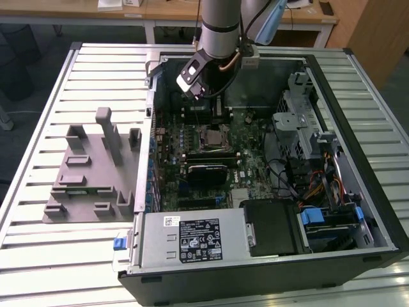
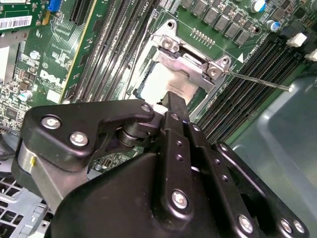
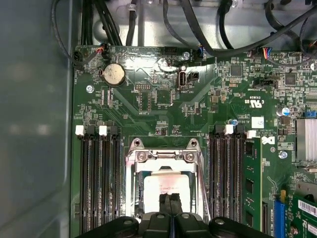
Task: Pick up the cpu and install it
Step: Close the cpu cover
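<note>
Technician: Fingers first: are they gripping anything?
Observer: They are sitting pressed together, with nothing between them. In both wrist views their tips are hanging right over the cpu. Whether they are touching it cannot be told.
Technician: Where is the cpu lying?
Observer: It is lying flat inside the socket frame on the motherboard, pale top facing up, with memory slots running along both sides. In the second wrist view a thin metal lever is sticking out beside the frame.
Technician: And farther out?
Observer: In the exterior view the arm is reaching down into the open computer case, which is lying on the slatted desk. A grey slotted tray is sitting beside the case, at the exterior view's left.
</note>
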`<state>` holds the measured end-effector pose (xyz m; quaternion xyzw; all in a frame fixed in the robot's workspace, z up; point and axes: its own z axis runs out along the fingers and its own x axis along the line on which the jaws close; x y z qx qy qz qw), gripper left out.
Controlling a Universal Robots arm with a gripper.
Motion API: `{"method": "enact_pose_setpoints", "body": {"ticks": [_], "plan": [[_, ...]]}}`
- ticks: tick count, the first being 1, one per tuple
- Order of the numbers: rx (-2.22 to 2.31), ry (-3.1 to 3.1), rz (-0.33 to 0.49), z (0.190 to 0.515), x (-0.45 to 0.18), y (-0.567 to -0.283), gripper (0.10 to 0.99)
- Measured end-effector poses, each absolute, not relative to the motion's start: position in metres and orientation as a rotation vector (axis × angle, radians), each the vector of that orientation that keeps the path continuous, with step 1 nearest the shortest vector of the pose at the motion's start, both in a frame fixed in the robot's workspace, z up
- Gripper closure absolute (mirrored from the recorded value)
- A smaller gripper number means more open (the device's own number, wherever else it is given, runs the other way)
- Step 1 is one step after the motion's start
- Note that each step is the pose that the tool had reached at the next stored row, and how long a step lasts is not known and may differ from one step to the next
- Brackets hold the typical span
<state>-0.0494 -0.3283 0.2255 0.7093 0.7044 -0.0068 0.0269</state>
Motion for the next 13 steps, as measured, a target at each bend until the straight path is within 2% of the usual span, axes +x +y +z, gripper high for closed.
{"method": "enact_pose_setpoints", "body": {"ticks": [13], "plan": [[2.066, 2.294, -0.016, 0.2254, -0.0498, -0.3283, 0.980]]}}
